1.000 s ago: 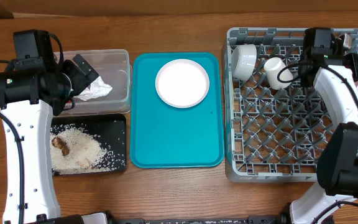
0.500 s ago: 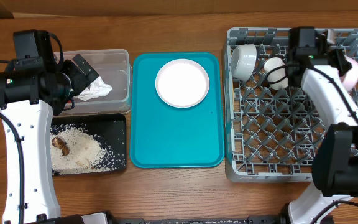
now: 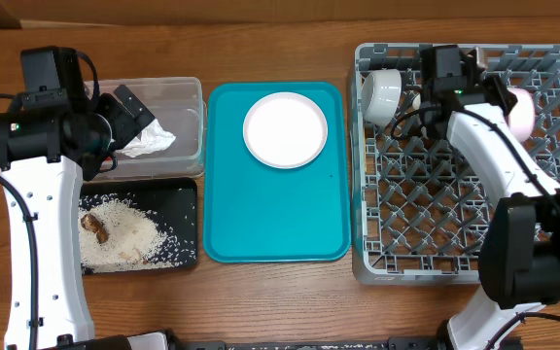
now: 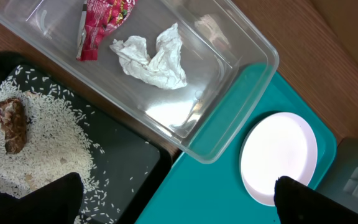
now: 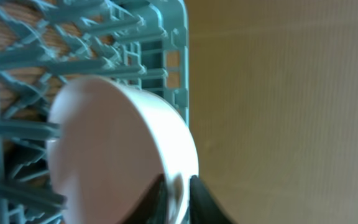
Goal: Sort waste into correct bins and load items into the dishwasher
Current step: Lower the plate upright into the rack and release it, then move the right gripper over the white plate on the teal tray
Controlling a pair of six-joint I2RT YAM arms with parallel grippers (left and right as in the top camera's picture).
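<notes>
My left gripper (image 3: pixel 132 109) hovers open and empty over the clear tub (image 3: pixel 191 89), which holds the napkin (image 3: pixel 149 142). In the left wrist view the gripper (image 4: pixel 176 205) is wide open. That view also shows the red wrapper (image 4: pixel 104 22) and napkin (image 4: pixel 151 56) in the tub (image 4: pixel 241 87). Rice (image 3: pixel 124 238) and a brown lump (image 3: pixel 93 226) lie in the black tray (image 3: pixel 185 194). The plate (image 3: pixel 285 129) sits on the teal tray. My right gripper (image 3: pixel 499 97) is opening to let go of the pink bowl's (image 3: pixel 520 112) rim (image 5: pixel 179 155) over the grey rack (image 3: pixel 455 243).
The teal tray (image 3: pixel 275 214) lies between the bins and the rack. A grey-white bowl (image 3: pixel 382 92) rests in the rack's far left corner. The whitish cup (image 3: pixel 412 100) beside it is mostly hidden behind my right arm. Wooden table surrounds everything.
My right arm has swung left across the rack's back with the pink bowl and now covers most of the cup. The left arm has not moved.
</notes>
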